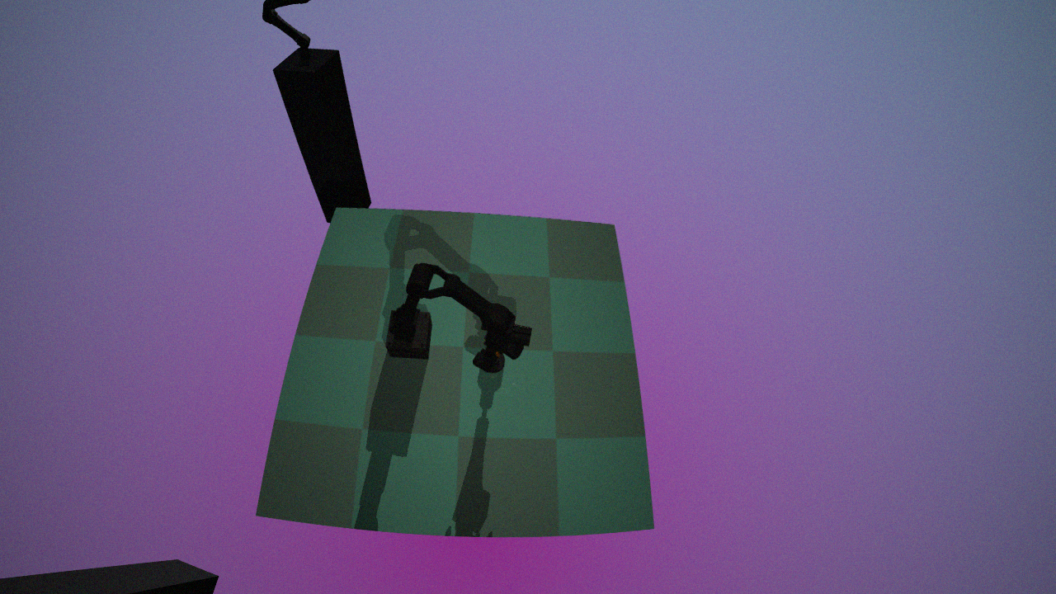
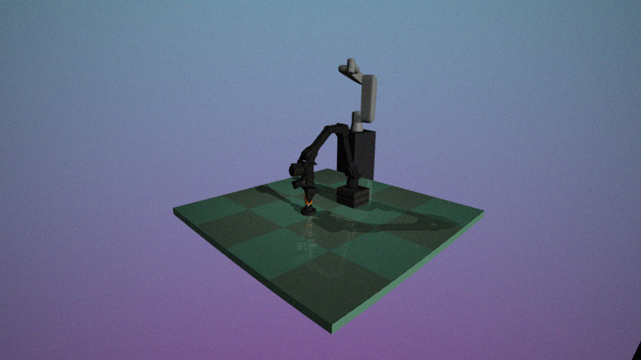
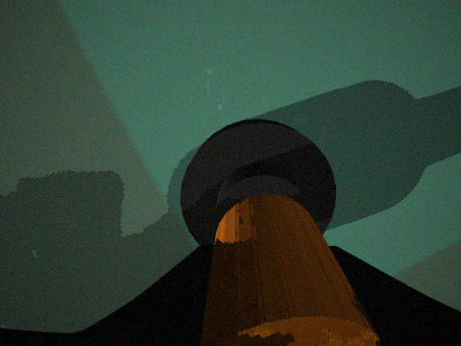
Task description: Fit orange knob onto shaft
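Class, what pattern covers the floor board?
Green checkered floor board, light and dark squares; exterior view.
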{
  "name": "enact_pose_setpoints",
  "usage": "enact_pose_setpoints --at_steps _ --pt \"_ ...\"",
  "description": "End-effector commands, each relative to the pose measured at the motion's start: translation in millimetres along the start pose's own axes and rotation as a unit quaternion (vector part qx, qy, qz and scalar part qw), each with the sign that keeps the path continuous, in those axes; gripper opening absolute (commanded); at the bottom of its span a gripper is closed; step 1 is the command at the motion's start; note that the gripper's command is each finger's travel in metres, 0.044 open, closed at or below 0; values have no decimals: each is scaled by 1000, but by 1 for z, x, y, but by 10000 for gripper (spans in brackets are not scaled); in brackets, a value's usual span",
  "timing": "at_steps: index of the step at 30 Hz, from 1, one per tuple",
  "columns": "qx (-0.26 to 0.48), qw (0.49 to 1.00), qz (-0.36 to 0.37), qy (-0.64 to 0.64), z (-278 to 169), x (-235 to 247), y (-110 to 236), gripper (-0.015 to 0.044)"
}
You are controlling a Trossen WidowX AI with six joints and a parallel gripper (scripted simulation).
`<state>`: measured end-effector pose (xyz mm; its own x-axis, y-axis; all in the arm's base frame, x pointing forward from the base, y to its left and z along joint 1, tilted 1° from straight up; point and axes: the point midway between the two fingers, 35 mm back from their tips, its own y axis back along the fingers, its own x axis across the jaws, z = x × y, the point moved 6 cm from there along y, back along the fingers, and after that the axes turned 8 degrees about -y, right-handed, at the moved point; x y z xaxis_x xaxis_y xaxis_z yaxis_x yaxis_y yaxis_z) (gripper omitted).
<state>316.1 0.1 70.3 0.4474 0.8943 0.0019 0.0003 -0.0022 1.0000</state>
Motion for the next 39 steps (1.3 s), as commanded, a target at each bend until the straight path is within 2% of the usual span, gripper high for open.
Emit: enact_pose_setpoints --at_steps 1,14,21,39 --pt "-1 1000 -1 2 1 0 -1 0" --pt "-1 1000 -1 7 1 0 4 0" --pt "-1 994 -1 107 1 0 3 0" --pt "-1 994 -1 107 0 0 0 0"
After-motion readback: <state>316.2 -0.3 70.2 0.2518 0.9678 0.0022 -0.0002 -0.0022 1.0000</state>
